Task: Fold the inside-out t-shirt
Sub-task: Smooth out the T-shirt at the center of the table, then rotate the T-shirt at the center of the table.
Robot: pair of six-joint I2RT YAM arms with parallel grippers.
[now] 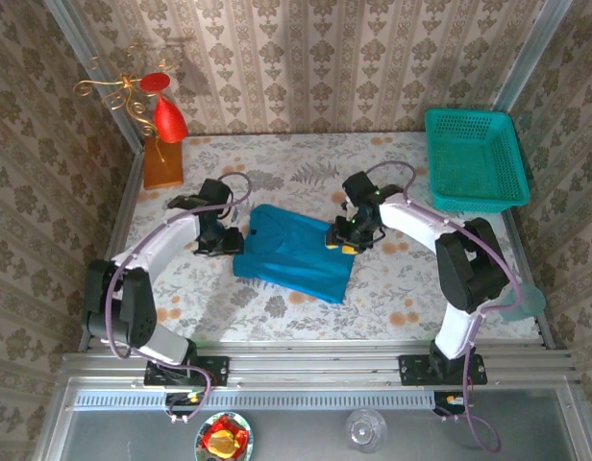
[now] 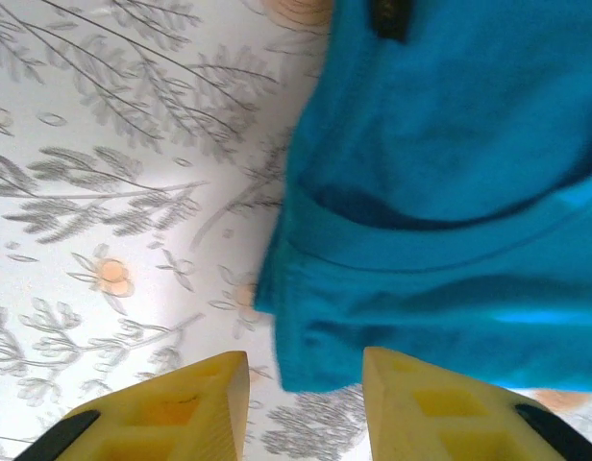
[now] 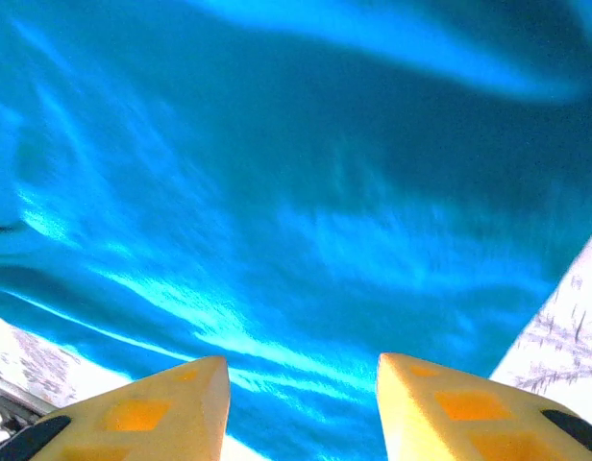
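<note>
- I see the t-shirt [image 1: 294, 254] folded flat at mid-table.
- Left gripper [image 2: 304, 360] sits at its 9 o'clock edge, jaws parted, gripping nothing.
- Right gripper [image 3: 303, 363] is at 2 o'clock, jaws parted over the cloth.

Robot test cell in a lab, dressed as a domestic room. Indicators:
- 2 robot arms, the left arm [image 1: 161, 245] and the right arm [image 1: 421, 216], are bolted to an aluminium rail [image 1: 315, 367] along the front.
- Wallpapered panels [image 1: 325, 58] sit in bare metal corner posts [image 1: 85, 53].
- A floral tablecloth [image 1: 277, 158] covers the work surface.
- Household props stand on it: a green mesh basket [image 1: 474, 158] and a wire ornament [image 1: 142, 96] on a wooden block [image 1: 163, 165].
</note>
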